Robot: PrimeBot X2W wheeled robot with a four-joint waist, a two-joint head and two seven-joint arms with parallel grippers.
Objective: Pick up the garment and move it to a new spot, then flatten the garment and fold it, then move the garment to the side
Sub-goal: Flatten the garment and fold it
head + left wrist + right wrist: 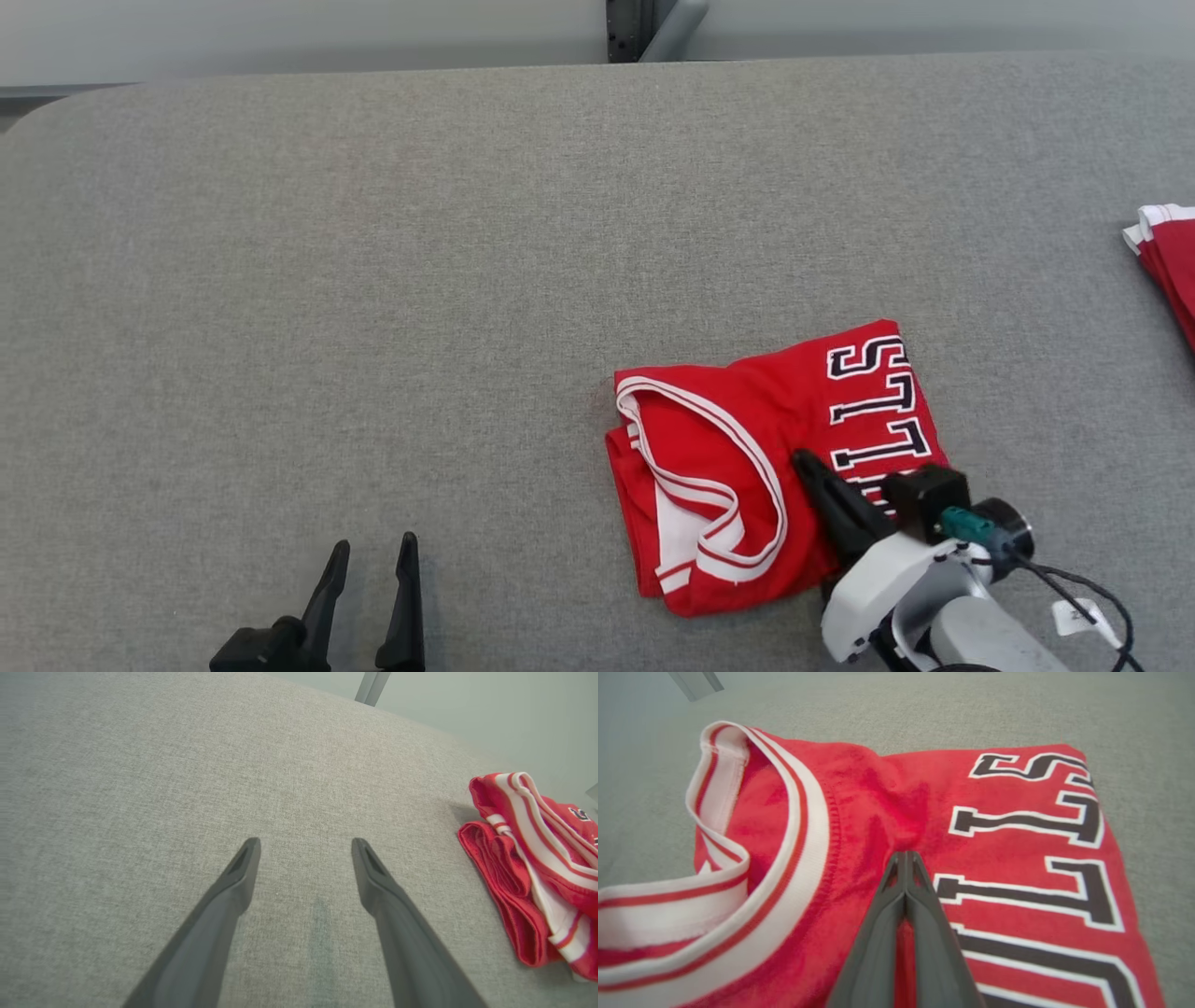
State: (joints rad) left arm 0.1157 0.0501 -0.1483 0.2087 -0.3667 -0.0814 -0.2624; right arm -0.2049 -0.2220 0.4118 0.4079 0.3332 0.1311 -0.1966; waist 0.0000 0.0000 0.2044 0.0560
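Finding folded red garment [794, 401] on table [373, 280] directly beneath right gripper [803, 462], jaws pressed together with tips against its cloth beside the lettering [878, 411]; left gripper [374, 543] well off past its collar [810, 826], jaws apart, hence right arm nearer.

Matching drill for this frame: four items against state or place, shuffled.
1. left claw
2. right claw
3. jersey
4. red pile

A. folded, lettering up
B. far right of the head view
C. open, over bare table
D. shut on the jersey

Pairs: 1-C, 2-D, 3-A, 4-B
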